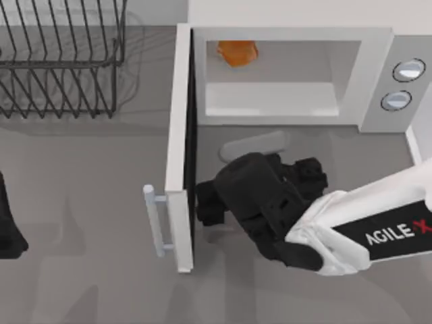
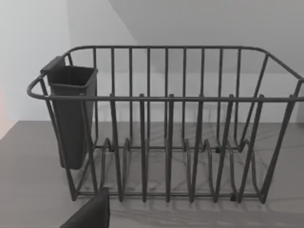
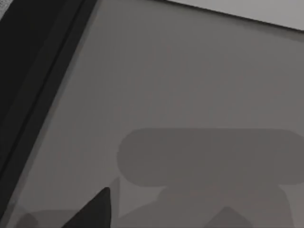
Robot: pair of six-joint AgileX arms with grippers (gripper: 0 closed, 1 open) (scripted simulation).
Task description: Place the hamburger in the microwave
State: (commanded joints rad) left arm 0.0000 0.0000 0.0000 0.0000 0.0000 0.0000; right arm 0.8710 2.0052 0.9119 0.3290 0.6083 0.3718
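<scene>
Already small orange-tan hamburger (image 1: pixel 237 52) sat deep inside big white boxy microwave (image 1: pixel 290 101); white side-hinged door (image 1: pixel 179 148) hung open. Right gripper (image 1: pixel 210 202) beside door's inner face, finger state unclear. Risk: careless swing knocks door. Left arm parked at table's left.

The table (image 1: pixel 81 256) is seen from straight overhead in the top view, with the microwave (image 1: pixel 290 74) at the far edge and the dish rack (image 1: pixel 61 61) at far left. The dish rack (image 2: pixel 166 123) is faced side-on, low and fairly near, by the left wrist view, so it is shared with the top view. The bare table (image 3: pixel 190 95) is viewed very closely by the right wrist view, beside the microwave's open door (image 3: pixel 33 71).
</scene>
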